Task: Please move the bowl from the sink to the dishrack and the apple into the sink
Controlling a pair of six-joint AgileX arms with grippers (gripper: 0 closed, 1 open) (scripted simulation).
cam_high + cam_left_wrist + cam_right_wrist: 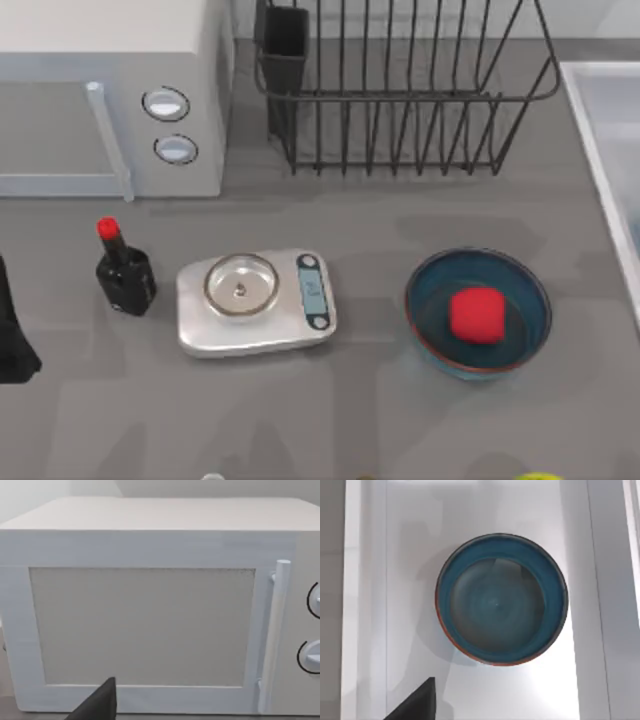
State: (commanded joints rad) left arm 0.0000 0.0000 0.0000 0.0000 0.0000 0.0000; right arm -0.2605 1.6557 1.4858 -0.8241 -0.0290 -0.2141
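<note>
While the bowl (501, 599) sits upright in the sink (400, 580), end effector states cannot be told.

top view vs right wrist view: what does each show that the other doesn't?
Top view: the apple sitting in a teal bowl on the table, the dishrack, a scale, a red-capped bottle and a microwave. Right wrist view: the empty bowl resting in the basin. Shared: the sink, cut by the top view's right edge.
</note>
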